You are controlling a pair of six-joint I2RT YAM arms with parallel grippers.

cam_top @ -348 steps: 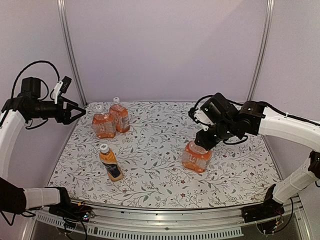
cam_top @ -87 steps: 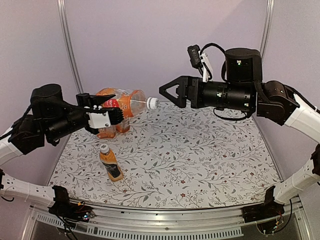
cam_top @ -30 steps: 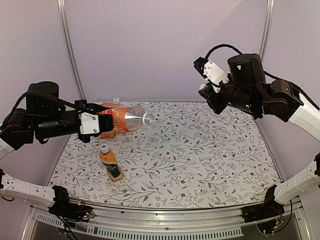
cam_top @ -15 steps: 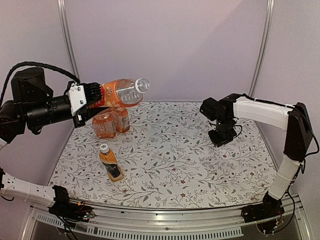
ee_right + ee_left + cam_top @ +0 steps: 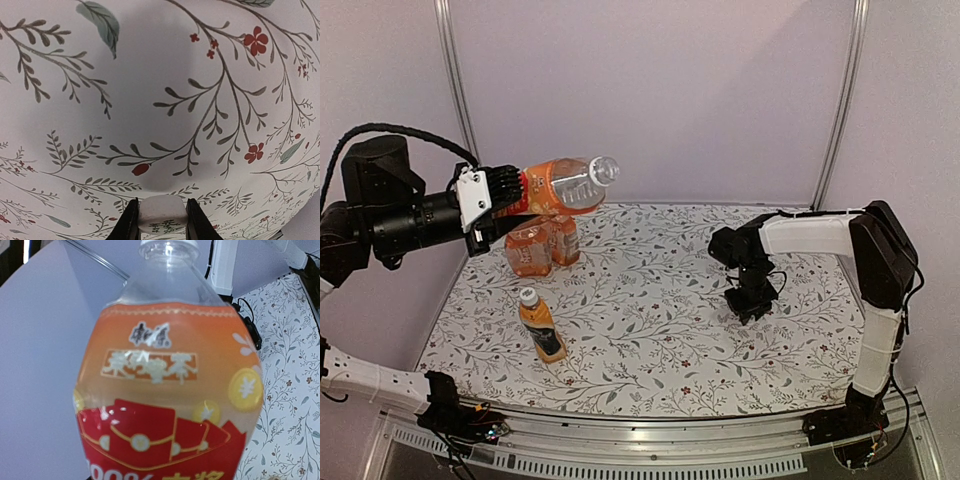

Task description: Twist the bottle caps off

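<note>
My left gripper (image 5: 513, 190) is shut on the base of a clear bottle of orange drink (image 5: 560, 185), held on its side high above the table's back left. Its threaded neck (image 5: 607, 168) points right and carries no cap; in the left wrist view the bottle (image 5: 167, 390) fills the frame and hides the fingers. My right gripper (image 5: 751, 306) hangs just over the tablecloth at centre right, shut on a small white bottle cap (image 5: 162, 214) between its two black fingers (image 5: 129, 222). A small capped bottle (image 5: 541, 328) stands front left, its white cap (image 5: 528, 296) on top.
Two more bottles of orange drink (image 5: 528, 252) (image 5: 564, 242) stand together at the back left, under the raised bottle, their tops hidden behind it. The floral tablecloth (image 5: 660, 340) covers the table. Metal posts (image 5: 455, 90) rise at both back corners.
Over the last second the left gripper lifted the uncapped bottle up and leftward, then held still. The right arm swung down from high on the right to just above the cloth, cap still gripped.
</note>
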